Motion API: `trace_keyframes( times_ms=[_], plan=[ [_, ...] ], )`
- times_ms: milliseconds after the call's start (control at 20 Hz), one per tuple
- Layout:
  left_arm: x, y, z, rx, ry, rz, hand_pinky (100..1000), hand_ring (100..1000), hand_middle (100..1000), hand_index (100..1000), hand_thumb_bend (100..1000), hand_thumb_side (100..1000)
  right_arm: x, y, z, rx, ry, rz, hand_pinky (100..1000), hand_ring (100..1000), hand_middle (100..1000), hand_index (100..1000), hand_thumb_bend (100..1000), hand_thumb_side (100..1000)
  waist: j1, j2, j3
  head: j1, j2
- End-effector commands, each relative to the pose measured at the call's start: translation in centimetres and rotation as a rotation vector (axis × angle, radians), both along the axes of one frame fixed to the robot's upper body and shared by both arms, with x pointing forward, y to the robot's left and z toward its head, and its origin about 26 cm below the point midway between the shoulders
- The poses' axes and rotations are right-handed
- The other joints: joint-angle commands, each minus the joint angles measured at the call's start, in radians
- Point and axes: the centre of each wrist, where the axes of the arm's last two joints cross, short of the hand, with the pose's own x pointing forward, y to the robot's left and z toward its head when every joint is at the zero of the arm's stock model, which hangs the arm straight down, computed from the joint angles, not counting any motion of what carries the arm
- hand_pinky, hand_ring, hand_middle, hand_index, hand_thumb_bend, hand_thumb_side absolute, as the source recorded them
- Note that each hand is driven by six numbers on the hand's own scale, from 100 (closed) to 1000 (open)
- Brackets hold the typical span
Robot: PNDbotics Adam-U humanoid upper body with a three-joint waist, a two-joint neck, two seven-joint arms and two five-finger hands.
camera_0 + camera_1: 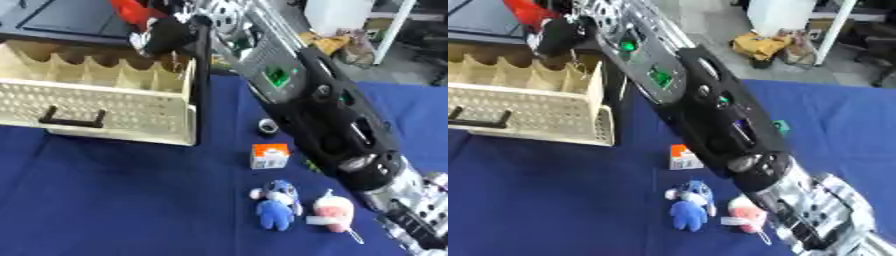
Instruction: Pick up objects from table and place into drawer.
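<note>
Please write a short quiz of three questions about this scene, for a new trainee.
1. True or false: the drawer is open.
2. Which hand reaches over the drawer? A) the left B) the right
3. Fill in: on the table, next to the blue plush toy, lies a ____ plush toy.
Key: 1 true; 2 B; 3 pink.

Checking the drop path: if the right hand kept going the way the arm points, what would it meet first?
Probably the red thing just past the right hand, above the open drawer; depth is unclear, and they may already touch.
</note>
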Motion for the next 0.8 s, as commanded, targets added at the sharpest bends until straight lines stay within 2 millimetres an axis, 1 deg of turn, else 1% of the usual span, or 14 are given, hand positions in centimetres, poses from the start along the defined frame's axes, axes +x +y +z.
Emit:
trace_keyframes(
  times_ms=[50,100,150,200,250,300,350,450,500,550,650,700,750,800],
  plan=[
    [-0.49,-0.03,0.71,0.009,-0.028,-0.002,100,100,100,672,492,899,0.03,-0.23,0.67,-0.005,-0.029,-0.014,328,441,275,446,100,157,0.007,-0.016,0.003,0.001,-0.010],
    [-0.49,-0.02,0.71,0.008,-0.028,-0.002,100,100,100,672,492,898,0.07,-0.24,0.64,-0.007,-0.029,-0.015,425,518,387,522,100,135,0.007,-0.016,0.002,0.001,-0.010],
    [-0.49,-0.02,0.71,0.007,-0.028,-0.002,100,100,100,672,492,898,0.11,-0.24,0.57,-0.016,-0.027,-0.013,467,551,437,578,100,135,0.007,-0.016,0.002,0.002,-0.009],
    [-0.49,-0.02,0.71,0.007,-0.028,-0.002,100,100,100,672,492,898,0.14,-0.25,0.51,-0.028,-0.025,-0.011,496,575,468,609,100,139,0.007,-0.016,0.002,0.003,-0.008],
    [-0.49,-0.02,0.70,0.006,-0.028,-0.002,100,100,100,672,492,898,0.15,-0.26,0.46,-0.044,-0.024,-0.006,534,609,509,673,100,154,0.007,-0.016,0.002,0.004,-0.008],
    [-0.48,-0.01,0.69,0.005,-0.028,-0.002,100,100,100,672,492,898,0.16,-0.31,0.45,-0.057,-0.023,-0.002,534,609,509,673,100,154,0.007,-0.016,0.001,0.004,-0.008],
    [-0.48,0.00,0.68,0.004,-0.028,-0.002,100,100,100,672,491,897,0.14,-0.33,0.48,-0.068,-0.021,0.004,575,646,551,714,100,171,0.007,-0.016,0.001,0.005,-0.007],
    [-0.48,-0.02,0.69,0.003,-0.028,-0.003,100,100,100,671,492,897,0.09,-0.37,0.61,-0.078,-0.018,0.017,591,664,570,731,100,225,0.007,-0.017,0.001,0.005,-0.005],
    [-0.48,-0.03,0.70,0.003,-0.028,-0.003,100,100,100,671,492,897,0.06,-0.38,0.67,-0.081,-0.018,0.023,591,664,570,731,100,225,0.007,-0.017,0.001,0.005,-0.005],
    [-0.48,-0.03,0.69,0.002,-0.028,-0.004,100,100,100,671,492,897,0.03,-0.38,0.75,-0.084,-0.021,0.026,625,703,610,769,100,311,0.007,-0.017,0.001,0.005,-0.005],
    [-0.48,-0.04,0.69,0.001,-0.028,-0.004,100,100,100,670,493,896,0.09,-0.39,0.74,-0.092,-0.027,0.023,654,732,639,796,126,365,0.006,-0.017,0.002,0.005,-0.005],
    [-0.48,-0.04,0.69,0.001,-0.028,-0.005,100,100,100,670,493,896,0.15,-0.42,0.71,-0.094,-0.029,0.019,656,734,641,798,132,372,0.006,-0.017,0.002,0.005,-0.006],
    [-0.48,-0.04,0.69,0.000,-0.028,-0.005,100,100,100,669,493,896,0.22,-0.47,0.69,-0.097,-0.031,0.015,676,749,667,822,204,453,0.006,-0.017,0.002,0.006,-0.006],
    [-0.48,-0.03,0.69,0.000,-0.028,-0.005,100,100,100,669,493,896,0.26,-0.52,0.70,-0.097,-0.033,0.012,676,748,669,824,235,484,0.006,-0.017,0.002,0.007,-0.006]
  ],
)
